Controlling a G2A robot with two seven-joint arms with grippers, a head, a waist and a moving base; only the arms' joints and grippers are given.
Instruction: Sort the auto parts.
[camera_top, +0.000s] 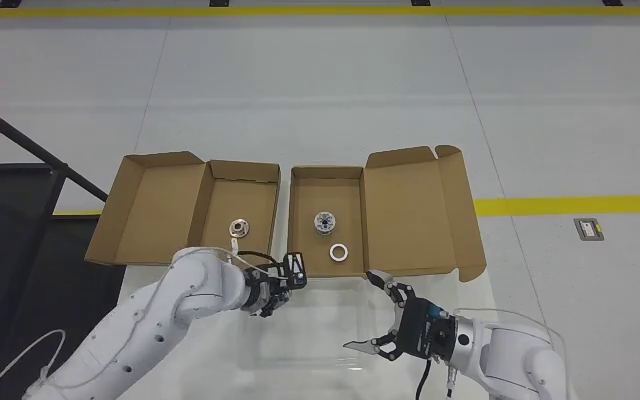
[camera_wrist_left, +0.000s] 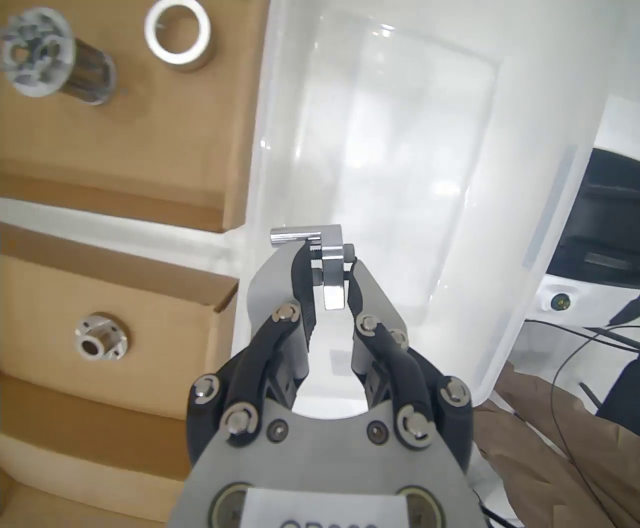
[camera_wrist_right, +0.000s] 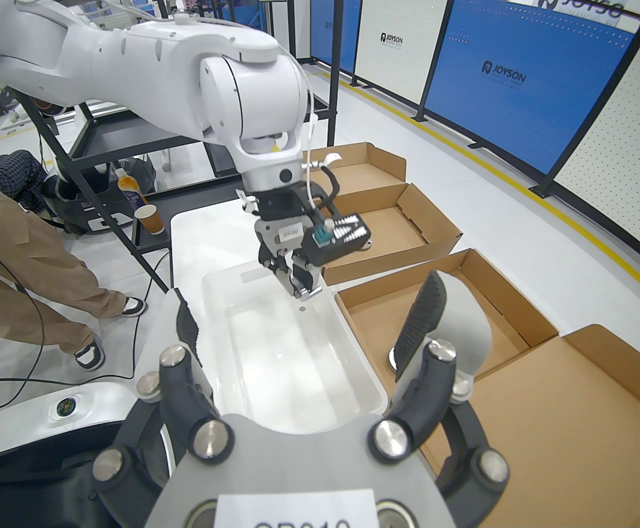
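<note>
Right now the small metal part (camera_wrist_left: 331, 272) (a flat block with a short pin off one end) is pinched between the left arm's jaws, which are drawn in narrow on its flat faces. The block runs along the jaws' own length, and the pin sticks out crosswise past one pad. The part hangs above the corner of the clear bin (camera_wrist_left: 400, 150) nearest the two cardboard boxes.

In the top view the left box (camera_top: 262, 198), with a flanged hub (camera_top: 238, 228) in it, lies at about eleven o'clock from those jaws. The right box (camera_top: 325, 192), holding a toothed pulley (camera_top: 324, 221) and a ring (camera_top: 340, 252), lies at about one o'clock and looks slightly nearer. Which box suits this part I cannot judge for sure.

The right arm's jaws, at about four o'clock, stand wide apart with nothing between them, over the bin's other end.
</note>
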